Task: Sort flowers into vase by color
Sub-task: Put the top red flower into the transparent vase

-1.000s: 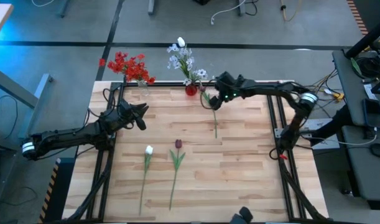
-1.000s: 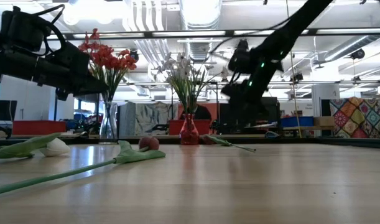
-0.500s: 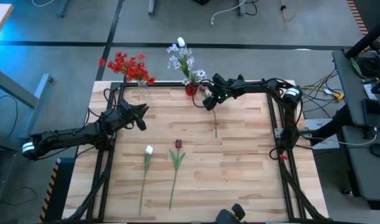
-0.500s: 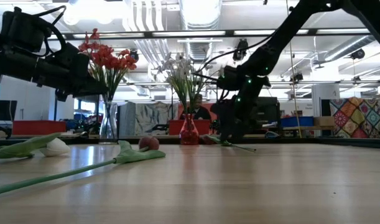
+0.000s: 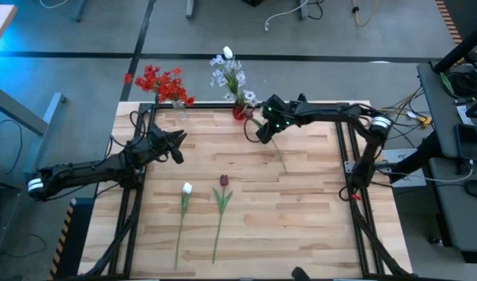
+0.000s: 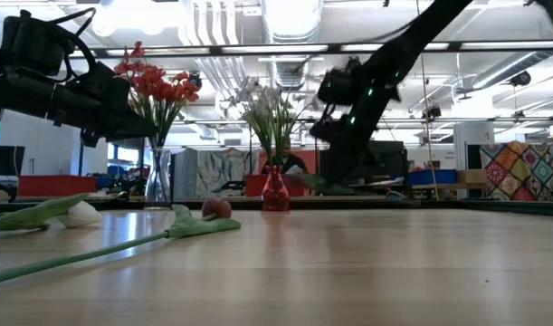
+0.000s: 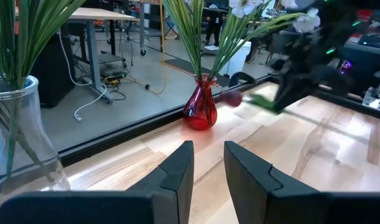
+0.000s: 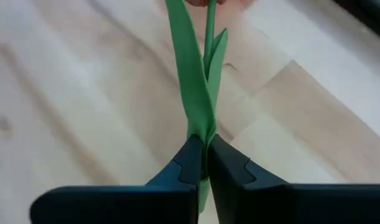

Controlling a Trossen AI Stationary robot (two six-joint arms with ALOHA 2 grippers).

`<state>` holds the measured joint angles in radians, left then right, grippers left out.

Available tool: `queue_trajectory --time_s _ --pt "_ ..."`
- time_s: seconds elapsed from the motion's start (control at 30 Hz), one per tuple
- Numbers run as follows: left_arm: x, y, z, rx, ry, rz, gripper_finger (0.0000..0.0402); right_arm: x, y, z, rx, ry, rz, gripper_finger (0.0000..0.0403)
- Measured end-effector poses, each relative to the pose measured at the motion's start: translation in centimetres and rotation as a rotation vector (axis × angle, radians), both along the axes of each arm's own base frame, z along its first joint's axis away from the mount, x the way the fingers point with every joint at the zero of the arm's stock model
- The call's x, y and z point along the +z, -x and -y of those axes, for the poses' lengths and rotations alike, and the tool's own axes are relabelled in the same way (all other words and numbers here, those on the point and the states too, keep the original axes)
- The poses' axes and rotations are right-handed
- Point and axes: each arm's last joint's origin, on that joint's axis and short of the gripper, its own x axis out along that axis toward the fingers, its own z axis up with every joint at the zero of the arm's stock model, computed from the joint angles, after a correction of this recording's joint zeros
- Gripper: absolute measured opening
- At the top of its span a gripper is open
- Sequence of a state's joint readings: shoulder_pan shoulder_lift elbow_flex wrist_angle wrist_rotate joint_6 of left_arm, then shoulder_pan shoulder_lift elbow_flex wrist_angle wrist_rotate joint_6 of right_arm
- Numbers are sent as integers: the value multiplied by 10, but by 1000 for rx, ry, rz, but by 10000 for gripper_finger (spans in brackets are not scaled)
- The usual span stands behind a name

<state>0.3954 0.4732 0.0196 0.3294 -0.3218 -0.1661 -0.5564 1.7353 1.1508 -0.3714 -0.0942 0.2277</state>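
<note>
Your left gripper [image 5: 178, 145] waits above the counter [image 5: 300, 226] near the clear vase [image 7: 18, 134] of red flowers [image 5: 161, 82], fingers [image 7: 177, 168] a little apart and empty. A white bud [image 5: 186, 188] and a dark red tulip [image 5: 223, 181] lie just beside each other mid-counter. Further right, the red vase [image 5: 240, 112] holds the white and pale-blue sprays [image 5: 230, 74]. Your right gripper [image 5: 261, 131] sits just beside it, fingers [image 8: 193, 162] clamped on a green stem [image 8: 207, 74]; its bloom is cropped in the right wrist view. Lift until the trailing stem end clears the counter, check the bloom's colour, then lower the stem slowly into the matching vase without knocking it.
</note>
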Motion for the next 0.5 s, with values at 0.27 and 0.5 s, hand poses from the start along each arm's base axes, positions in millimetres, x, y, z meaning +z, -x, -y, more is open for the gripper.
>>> queue_trajectory --time_s 0.27,0.5 --pt "0 0 0 0 0 0 75 52 28 -69 38 141 104 13" --pt "1 0 1 -19 -3 12 75 77 21 -123 216 279 478 13"
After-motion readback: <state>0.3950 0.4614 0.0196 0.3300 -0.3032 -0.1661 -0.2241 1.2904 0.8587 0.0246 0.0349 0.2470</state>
